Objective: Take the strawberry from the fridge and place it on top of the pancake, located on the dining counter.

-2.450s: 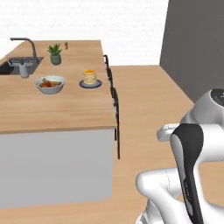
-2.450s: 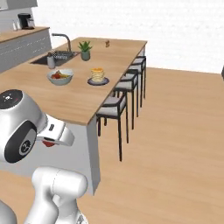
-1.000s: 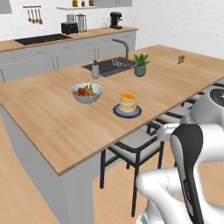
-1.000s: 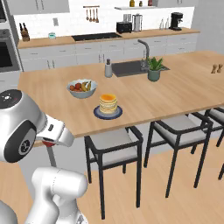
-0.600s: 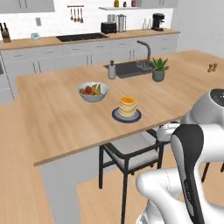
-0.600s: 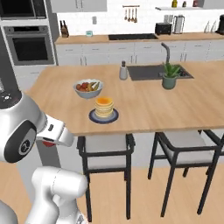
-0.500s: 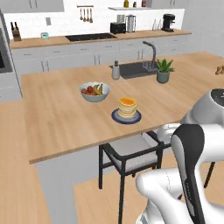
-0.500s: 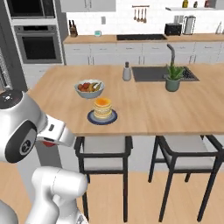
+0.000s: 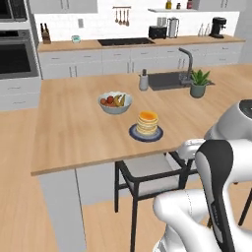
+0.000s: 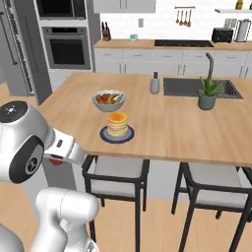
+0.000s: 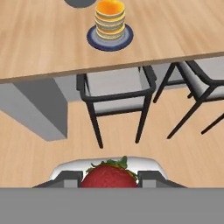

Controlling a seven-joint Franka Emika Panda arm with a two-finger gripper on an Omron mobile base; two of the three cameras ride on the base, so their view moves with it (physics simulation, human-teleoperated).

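Sitting between the tool [image 11: 109,180] tips (gripped): the strawberry [image 11: 109,176].

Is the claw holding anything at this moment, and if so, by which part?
Yes: the claw holds the strawberry, pinched by its two sides between the fingers, leafy top showing above.

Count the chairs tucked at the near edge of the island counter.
2 clearly: one chair in front of the pancake, another chair to its right. More may sit beyond the frame.
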